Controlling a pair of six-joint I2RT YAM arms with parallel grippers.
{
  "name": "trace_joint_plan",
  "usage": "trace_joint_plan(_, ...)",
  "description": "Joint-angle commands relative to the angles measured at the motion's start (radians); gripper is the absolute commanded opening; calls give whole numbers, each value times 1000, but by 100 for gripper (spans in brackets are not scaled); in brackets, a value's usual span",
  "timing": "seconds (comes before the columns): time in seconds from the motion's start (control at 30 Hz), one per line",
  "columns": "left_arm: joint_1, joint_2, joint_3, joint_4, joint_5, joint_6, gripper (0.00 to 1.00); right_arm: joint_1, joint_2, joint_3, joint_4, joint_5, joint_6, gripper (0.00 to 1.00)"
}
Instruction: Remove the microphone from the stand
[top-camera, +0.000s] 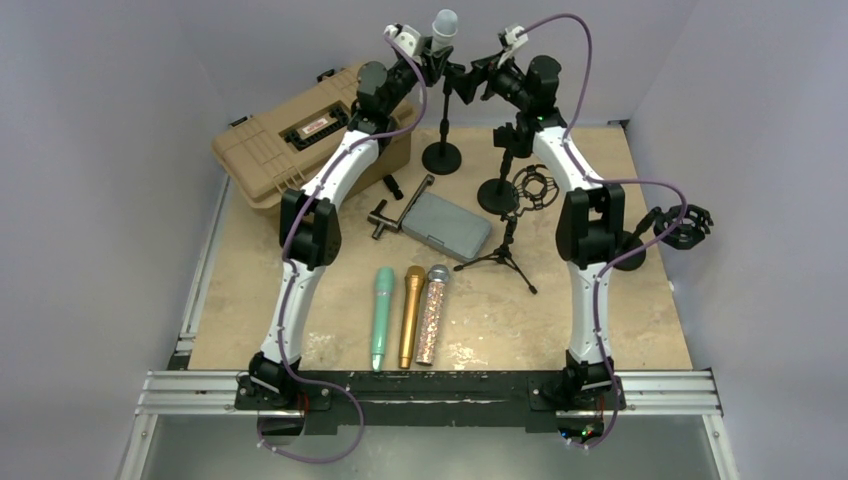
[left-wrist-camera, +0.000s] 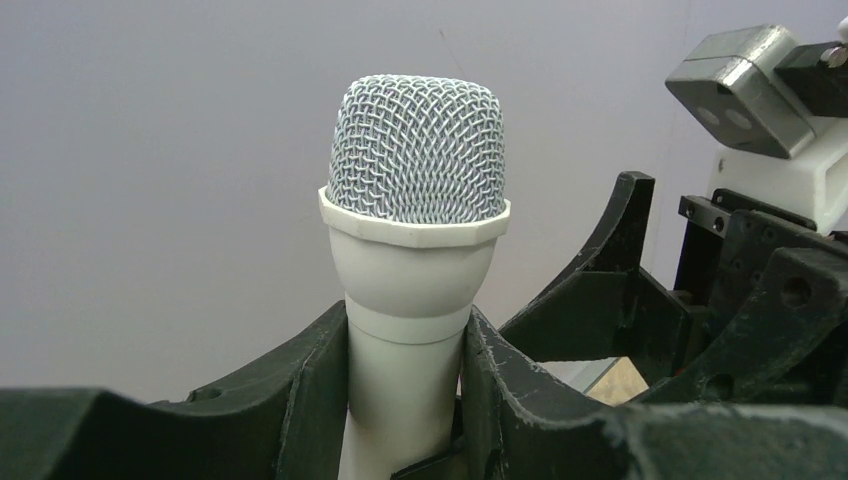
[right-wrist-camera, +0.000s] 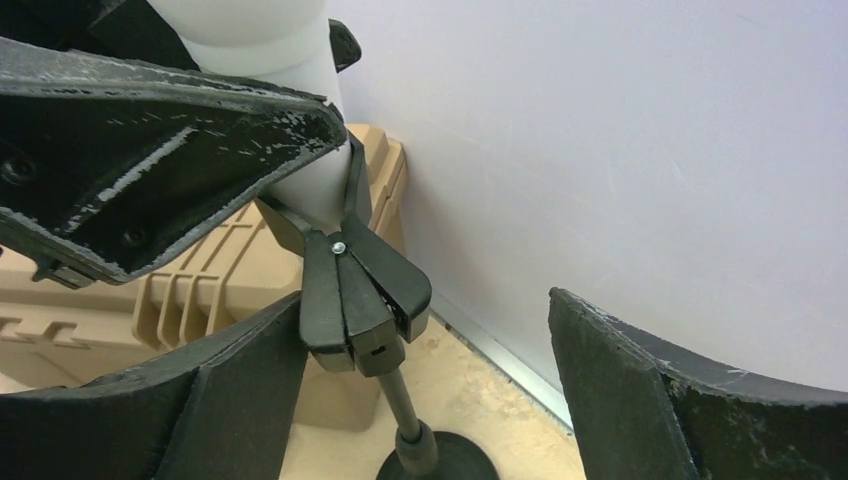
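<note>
The white microphone (left-wrist-camera: 415, 170) stands at the back of the table, its lower end seated in the clip (right-wrist-camera: 355, 300) of the stand (top-camera: 442, 135). The left gripper (left-wrist-camera: 405, 390) pinches its body just under the mesh head, and the handle shows between the fingers below. The right gripper (right-wrist-camera: 430, 400) is spread wide. The clip shows between its fingers, but whether they reach around it I cannot tell.
</note>
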Motion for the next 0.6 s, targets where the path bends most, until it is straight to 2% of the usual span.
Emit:
trace_joint_plan(0.0, -18, -53, -2, 25, 34, 9, 0, 5, 34, 58, 68, -16, -12, 83)
trace_joint_plan(0.17, -23, -55, -7, 25, 34, 6, 0, 5, 42, 76, 60, -23, -16, 80)
trace_joint_plan(0.57, -26, -65, -16, 23, 38, -7, 0, 12, 57, 113, 60, -36, -8, 65)
